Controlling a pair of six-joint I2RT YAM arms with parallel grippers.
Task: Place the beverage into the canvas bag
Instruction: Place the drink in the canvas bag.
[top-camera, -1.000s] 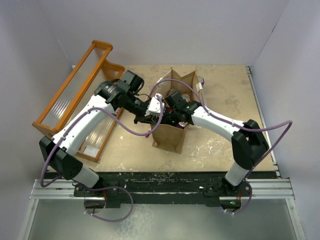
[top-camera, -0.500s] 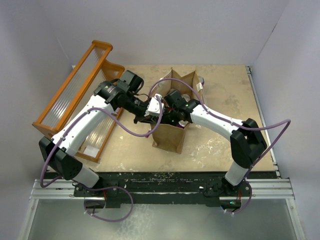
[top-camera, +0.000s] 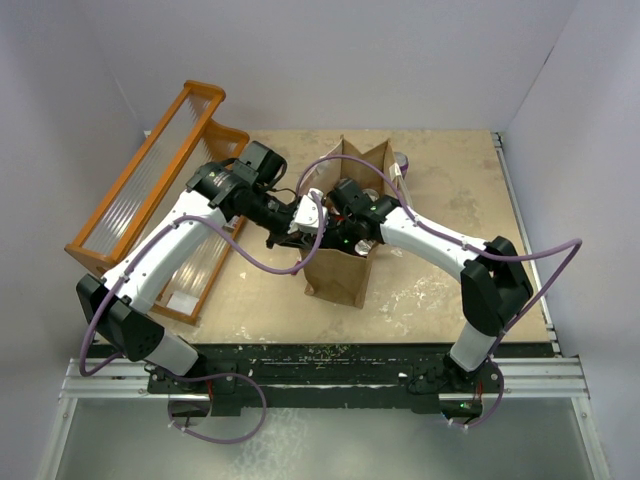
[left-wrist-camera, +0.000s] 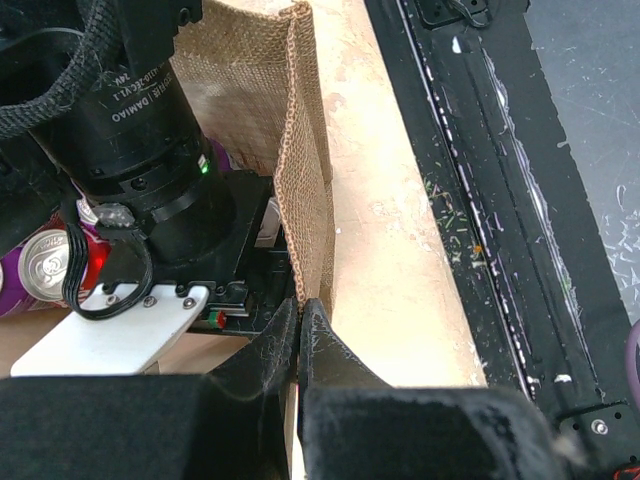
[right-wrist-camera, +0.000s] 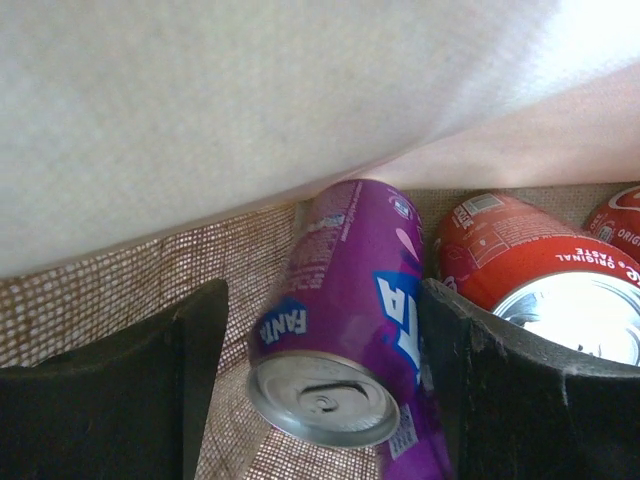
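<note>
Down inside the canvas bag (top-camera: 338, 275), the purple Fanta can (right-wrist-camera: 345, 300) is sitting at lower centre between the spread, unclamped fingers of my right gripper (right-wrist-camera: 320, 320); my left gripper (left-wrist-camera: 300, 318) is pinching shut on the bag's rim.

Right fingers (right-wrist-camera: 120, 400) now wider around purple can (right-wrist-camera: 340, 300).

top external: fixed, high behind the arm bases, looking down over the whole table (top-camera: 450, 200) | left wrist: close, past the left gripper (left-wrist-camera: 298, 325) at the canvas bag (left-wrist-camera: 300, 150) rim from outside | right wrist: very close, inside the bag, framed by the right gripper (right-wrist-camera: 320, 310) | shared: the bag in all three
</note>
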